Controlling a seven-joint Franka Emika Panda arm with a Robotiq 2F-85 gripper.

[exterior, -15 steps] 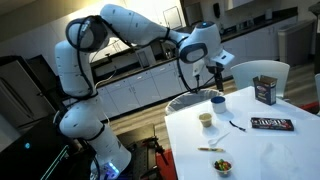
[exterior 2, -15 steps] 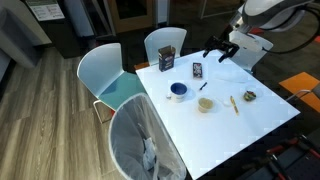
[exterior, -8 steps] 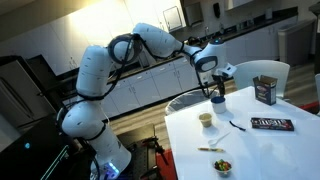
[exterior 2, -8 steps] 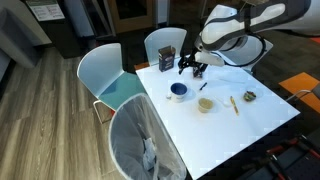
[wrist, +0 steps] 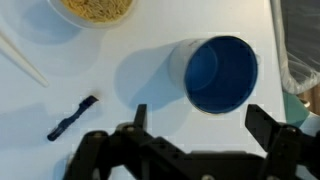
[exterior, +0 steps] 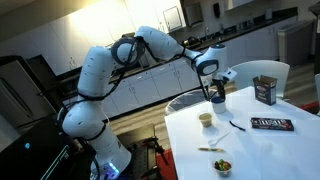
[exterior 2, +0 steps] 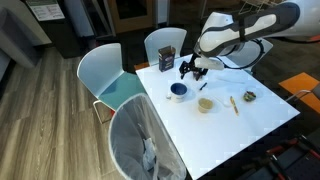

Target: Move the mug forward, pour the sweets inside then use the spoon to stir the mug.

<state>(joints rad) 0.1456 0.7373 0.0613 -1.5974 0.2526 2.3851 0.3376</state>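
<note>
Overhead, the gripper [wrist: 203, 120] is being held released above the white tabletop [wrist: 130, 60], its jaws spread wide and nothing being grasped. In the wrist view the mug [wrist: 218, 75], blue and upright, is being framed at 12 o'clock of the gripper, just beyond the fingertips; whether it is being touched cannot be told. A thin strip [wrist: 72, 117], short and dark, is being shown flat on the tabletop at 8 o'clock of the mug, apart from it. A small cream cup [wrist: 98, 8] holding yellowish pieces is being cut off by the picture's edge at 11 o'clock of the mug, and a pale stick [wrist: 22, 60] is being shown at 9 o'clock.

In an exterior view the arm [exterior: 160, 42] is being stretched out over the tabletop, the gripper [exterior: 217, 88] being poised near the mug [exterior: 217, 99]. In an exterior view a dark box [exterior 2: 166, 57] is being shown upright at 11 o'clock of the mug [exterior 2: 178, 91], and a small bowl [exterior 2: 248, 96] well apart at 3 o'clock.
</note>
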